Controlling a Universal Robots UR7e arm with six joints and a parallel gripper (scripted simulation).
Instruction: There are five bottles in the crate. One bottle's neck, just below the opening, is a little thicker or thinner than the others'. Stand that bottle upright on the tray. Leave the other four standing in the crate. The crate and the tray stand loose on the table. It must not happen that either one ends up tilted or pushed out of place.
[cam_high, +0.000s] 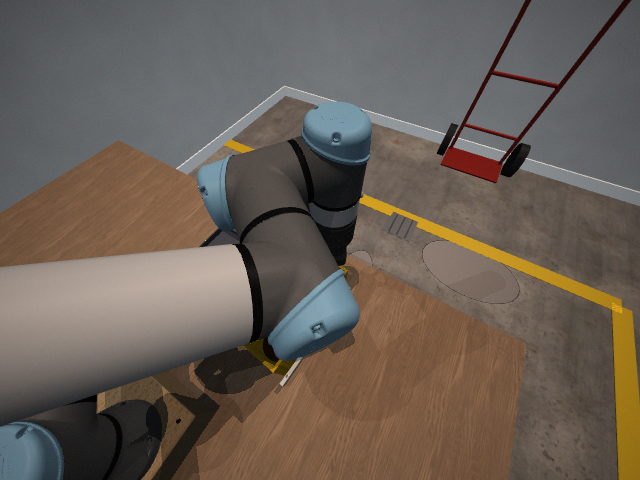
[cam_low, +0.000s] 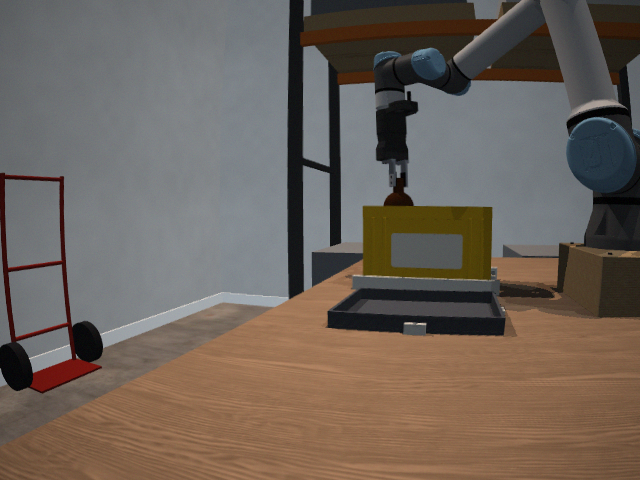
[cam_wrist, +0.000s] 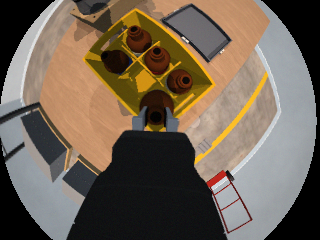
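Working at right of centre in the exterior view, with the gripper (cam_high: 341, 262) (cam_low: 398, 181) (cam_wrist: 156, 113) pointing straight down; in the top view, largely screened by its own arm. Fingers about halfway apart, closed on the neck of a brown bottle (cam_low: 398, 199) (cam_wrist: 156, 102). Seen from the side, neck between the fingertips, one finger on each side, shoulder below them and just above the rim of the yellow crate (cam_high: 279, 366) (cam_low: 376, 248) (cam_wrist: 200, 78); lower body hidden behind the crate wall, so cannot tell how far down it reaches. Looks upright. In the wrist view, mouth of it at lower centre between the tips, at the crate's near corner. Cannot tell from here whether its neck is thicker or thinner than the rest. Farther up the wrist view, in crate compartments: a top bottle (cam_wrist: 138, 40), a middle bottle (cam_wrist: 157, 60), a right bottle (cam_wrist: 179, 81) and a darker left bottle (cam_wrist: 115, 61), all apart from the fingers. Noted in front of the crate in the exterior view, at lower right of centre: the dark tray (cam_high: 224, 238) (cam_low: 367, 322) (cam_wrist: 197, 32), lying flat, with no bottle on it; at upper right in the wrist view, beside the crate. Between crate and tray, a pale strip (cam_low: 423, 282). Crate level on the wooden table (cam_high: 413, 382) (cam_low: 330, 403) (cam_wrist: 65, 75).
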